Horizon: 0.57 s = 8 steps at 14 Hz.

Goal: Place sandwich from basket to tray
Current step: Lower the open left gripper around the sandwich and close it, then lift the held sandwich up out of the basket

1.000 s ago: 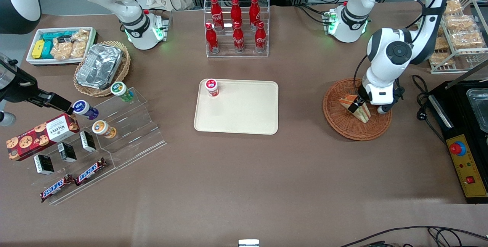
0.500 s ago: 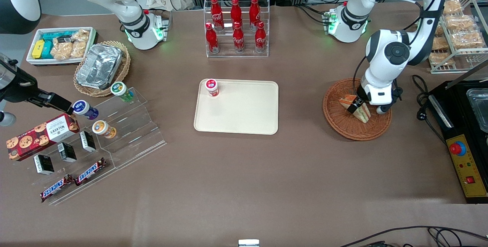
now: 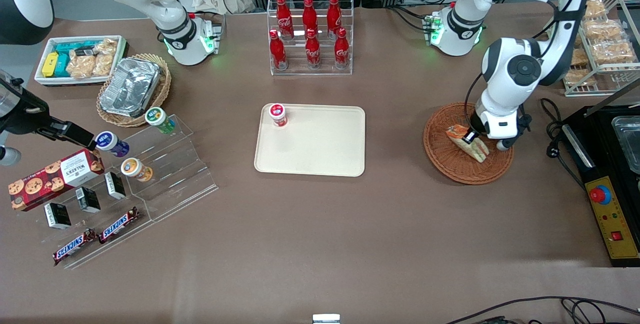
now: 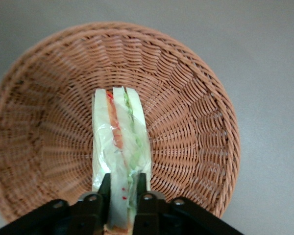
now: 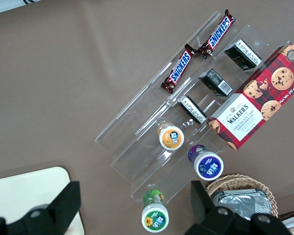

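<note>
Holding the small triangular wedge sandwich [image 4: 120, 142] of pale bread with orange, green and white layers, my left arm's two-finger gripper [image 4: 122, 196] has its black fingers [image 4: 104, 192] pinched narrow on one end of the wedge, one on each bread face, so I judge the squeeze runs across the layers and keeps the filling from sliding out. In the front view the gripper [image 3: 471, 137] sits low over the round reddish-brown wicker basket [image 3: 442, 156], and the sandwich [image 3: 469, 145] lies tilted inside it, its lower end seemingly close to or on the weave; I cannot tell whether it has fully cleared. The flat cream rectangular plastic tray [image 3: 320, 149] waits well apart, toward the parked arm's end of the table, with a small red-capped jar [image 3: 277, 114] standing in one corner of it. I reckon the lift must come first, straight up over the rim, and the drop should aim for the tray's bare middle, clear of that jar.
</note>
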### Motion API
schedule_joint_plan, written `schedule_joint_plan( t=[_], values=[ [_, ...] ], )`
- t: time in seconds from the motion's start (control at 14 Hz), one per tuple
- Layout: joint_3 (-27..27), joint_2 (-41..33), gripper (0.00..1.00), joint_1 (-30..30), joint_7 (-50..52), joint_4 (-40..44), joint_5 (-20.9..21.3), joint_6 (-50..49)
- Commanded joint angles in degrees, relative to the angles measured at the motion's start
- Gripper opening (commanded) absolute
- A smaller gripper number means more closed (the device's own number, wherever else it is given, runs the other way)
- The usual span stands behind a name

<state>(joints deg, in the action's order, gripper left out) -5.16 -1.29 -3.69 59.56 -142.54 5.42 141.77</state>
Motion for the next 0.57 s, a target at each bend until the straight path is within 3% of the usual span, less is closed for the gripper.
schedule_joint_plan(
  t=[0.0, 0.5],
  values=[
    [-0.4, -2.9, 0.00, 0.0, 0.6, 6.3, 1.2, -10.6],
    [-0.4, -2.5, 0.00, 0.1, -10.7, 34.1, -2.2, -44.9]
  ],
)
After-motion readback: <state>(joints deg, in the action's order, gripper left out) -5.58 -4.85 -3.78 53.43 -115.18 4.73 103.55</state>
